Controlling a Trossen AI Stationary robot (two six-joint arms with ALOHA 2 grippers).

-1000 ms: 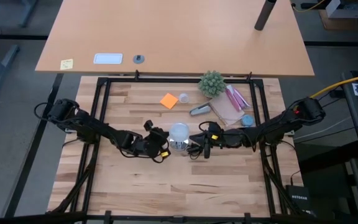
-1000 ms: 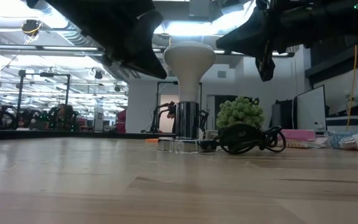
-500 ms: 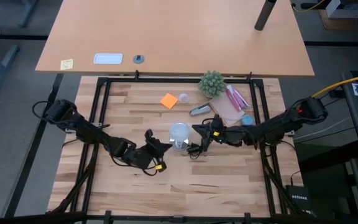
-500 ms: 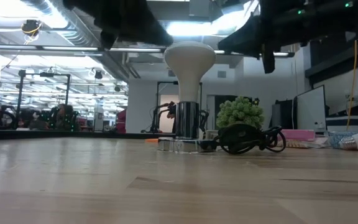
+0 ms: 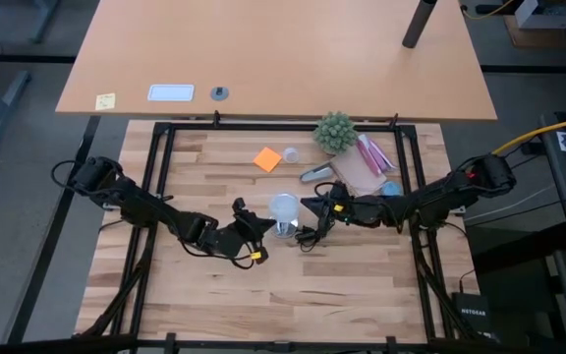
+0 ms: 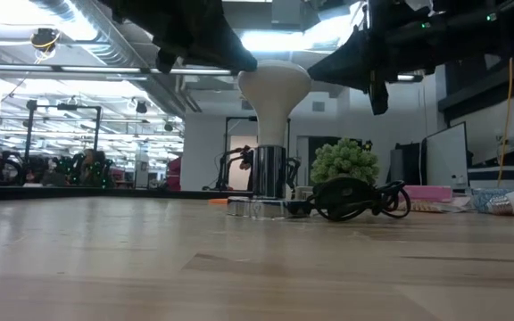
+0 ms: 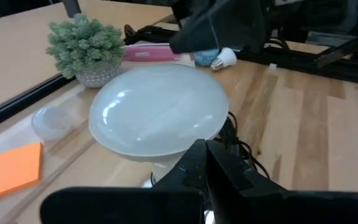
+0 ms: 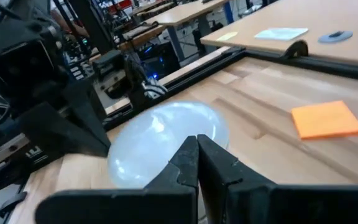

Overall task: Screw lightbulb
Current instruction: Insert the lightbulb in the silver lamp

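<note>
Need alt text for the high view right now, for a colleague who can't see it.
From above, the white lightbulb stands mid-table on its base, the shut left gripper and shut right gripper close on either side. A potted plant and orange note lie behind.

We see two dark, slender jointed arms with black cables along them; the left gripper (image 5: 249, 222) carries a small yellow-orange tag (near its wrist), and the right gripper (image 5: 314, 205) has matte black, wedge-shaped fingers (image 8: 194, 163).

High view: straight down, far, whole table (image 5: 293, 285). Low view: tabletop level, facing the room. Both wrist views: close, opposite sides. All share the lightbulb (image 5: 284, 208), frame centre.
</note>
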